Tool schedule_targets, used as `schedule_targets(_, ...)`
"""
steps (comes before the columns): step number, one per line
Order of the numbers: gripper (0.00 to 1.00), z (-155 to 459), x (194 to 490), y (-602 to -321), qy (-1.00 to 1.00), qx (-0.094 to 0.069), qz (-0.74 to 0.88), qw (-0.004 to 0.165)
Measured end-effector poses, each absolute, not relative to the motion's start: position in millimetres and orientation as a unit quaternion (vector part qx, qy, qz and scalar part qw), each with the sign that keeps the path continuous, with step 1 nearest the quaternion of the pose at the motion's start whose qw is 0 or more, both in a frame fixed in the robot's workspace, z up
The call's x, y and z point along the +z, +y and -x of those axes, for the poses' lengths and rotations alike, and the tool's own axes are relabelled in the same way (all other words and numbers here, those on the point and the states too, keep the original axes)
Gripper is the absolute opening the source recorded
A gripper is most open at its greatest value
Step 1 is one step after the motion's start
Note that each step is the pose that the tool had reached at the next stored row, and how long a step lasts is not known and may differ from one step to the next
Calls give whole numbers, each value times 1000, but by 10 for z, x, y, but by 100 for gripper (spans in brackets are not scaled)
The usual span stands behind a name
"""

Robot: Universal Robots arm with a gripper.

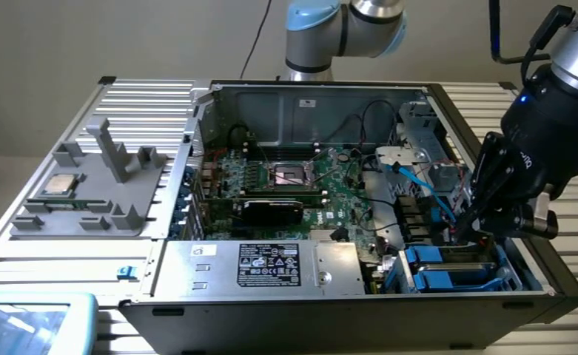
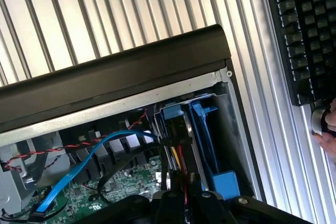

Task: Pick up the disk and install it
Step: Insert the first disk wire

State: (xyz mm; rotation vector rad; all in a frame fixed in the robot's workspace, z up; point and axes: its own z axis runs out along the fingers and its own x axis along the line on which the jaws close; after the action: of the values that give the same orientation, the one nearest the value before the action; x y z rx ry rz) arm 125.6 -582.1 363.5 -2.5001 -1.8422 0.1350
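The gripper [image 1: 469,235] hangs low in the corner of the open case [image 1: 555,288], right over the drive bay. Its fingers are pressed close together. They sit at the edge of the disk [image 1: 435,255], but I cannot tell if they pinch it or just touch it. The disk is down in the bay, inside its blue frame, next to another blue frame.

Here is what could go wrong. Thin red and yellow wires [image 2: 176,161] run just beside the gripper [image 2: 181,203] in the wrist view. A blue cable [image 2: 79,174] loops near them too. If the arm pushes or pulls, the fingers could catch a wire and tug it loose. The disk [image 2: 202,140] could also tip a little. Then its frame would jam in the bay and not go all the way in. A hard push on a crooked disk could bend the blue plastic. The case wall is near as well, so a small slip sideways could bump it.

A hand [image 2: 328,124] rests by a keyboard [image 2: 299,35] on the table, well apart from the case.

The disk seems to stand on its thin edge. Its long side runs from the gripper toward the dark case wall [image 2: 115,72]. A blue tab [image 2: 226,184] sticks out at the end near the gripper.
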Motion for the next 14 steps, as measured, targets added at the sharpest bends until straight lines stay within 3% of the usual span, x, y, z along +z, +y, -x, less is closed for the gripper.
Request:
schedule_targets(7, 15, -1225, 3634, -5821, -585, 55, 809, -11)
schedule_targets(14, 15, -1182, 3603, -5821, -572, 59, 818, -18)
